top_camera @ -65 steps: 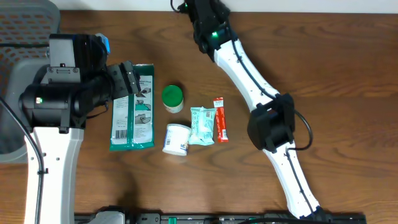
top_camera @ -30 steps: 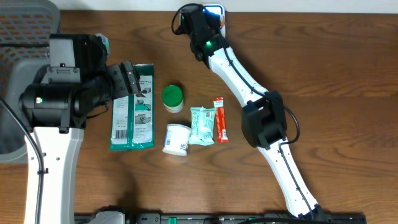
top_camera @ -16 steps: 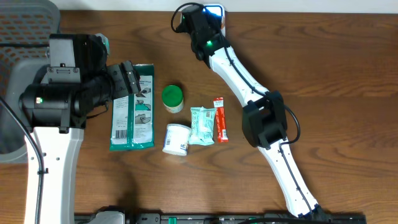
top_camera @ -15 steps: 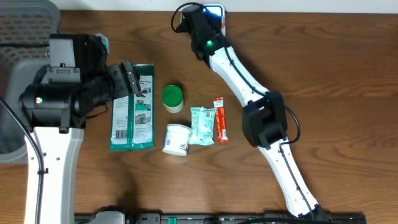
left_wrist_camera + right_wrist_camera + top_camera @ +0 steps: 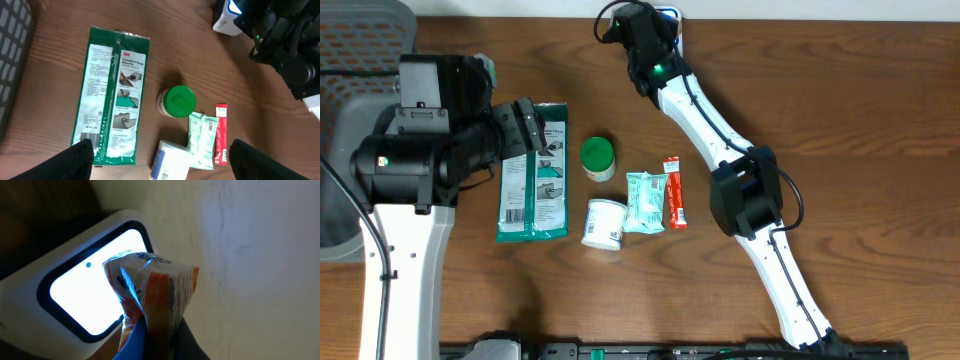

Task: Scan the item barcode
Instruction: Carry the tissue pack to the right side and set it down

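Note:
My right gripper (image 5: 156,341) is shut on a small orange-and-white packet (image 5: 150,287), the item. It holds the packet upright right in front of the lit white window of a white scanner (image 5: 82,297). From overhead, the right gripper (image 5: 638,28) is at the far edge of the table, covering most of the scanner (image 5: 672,17). The barcode on the packet is not visible. My left gripper (image 5: 161,162) hangs open above the table, black fingertips (image 5: 77,159) wide apart and nothing between them. It also appears in the overhead view as the left gripper (image 5: 525,128).
On the wooden table lie a green glove package (image 5: 533,172), a green-lidded jar (image 5: 597,158), a white tub (image 5: 605,223) on its side, a mint packet (image 5: 645,201) and a red stick pack (image 5: 674,192). A grey basket (image 5: 355,45) stands at the far left.
The right gripper has shifted slightly over the scanner with the packet, hiding more of its lit window. The left arm has not moved.

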`<state>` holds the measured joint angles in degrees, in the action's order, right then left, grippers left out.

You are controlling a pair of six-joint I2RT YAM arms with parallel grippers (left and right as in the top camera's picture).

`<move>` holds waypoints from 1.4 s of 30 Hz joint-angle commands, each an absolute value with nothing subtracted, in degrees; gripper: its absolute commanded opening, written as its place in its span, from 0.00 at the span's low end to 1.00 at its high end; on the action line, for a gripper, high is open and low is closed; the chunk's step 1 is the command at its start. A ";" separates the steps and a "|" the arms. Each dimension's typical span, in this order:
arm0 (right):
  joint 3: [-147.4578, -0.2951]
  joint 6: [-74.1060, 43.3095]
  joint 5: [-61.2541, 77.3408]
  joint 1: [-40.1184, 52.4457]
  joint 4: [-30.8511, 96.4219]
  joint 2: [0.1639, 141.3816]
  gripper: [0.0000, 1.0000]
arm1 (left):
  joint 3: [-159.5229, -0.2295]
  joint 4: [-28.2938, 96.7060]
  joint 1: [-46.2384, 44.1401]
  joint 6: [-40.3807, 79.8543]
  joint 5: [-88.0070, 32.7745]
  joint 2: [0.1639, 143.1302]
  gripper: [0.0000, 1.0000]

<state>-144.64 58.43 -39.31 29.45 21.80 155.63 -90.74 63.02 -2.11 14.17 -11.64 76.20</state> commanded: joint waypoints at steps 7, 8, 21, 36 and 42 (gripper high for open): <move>-145.29 35.42 -27.90 28.40 38.65 142.78 0.01 | -90.52 63.18 -2.22 14.26 -11.27 75.99 0.86; -145.29 31.14 -26.26 27.86 42.00 140.31 0.01 | -90.52 63.18 -2.22 14.26 -11.27 75.99 0.86; -145.27 1.65 -13.19 11.22 95.46 124.29 0.01 | -90.52 63.18 -2.22 14.26 -11.29 75.99 0.86; -112.62 -0.43 -7.57 -17.98 90.35 124.18 0.01 | -90.52 63.18 -2.22 14.26 -11.27 75.99 0.86; -102.63 1.63 -15.11 -27.18 77.01 124.18 0.01 | -90.52 63.18 -2.22 14.26 -11.27 75.99 0.86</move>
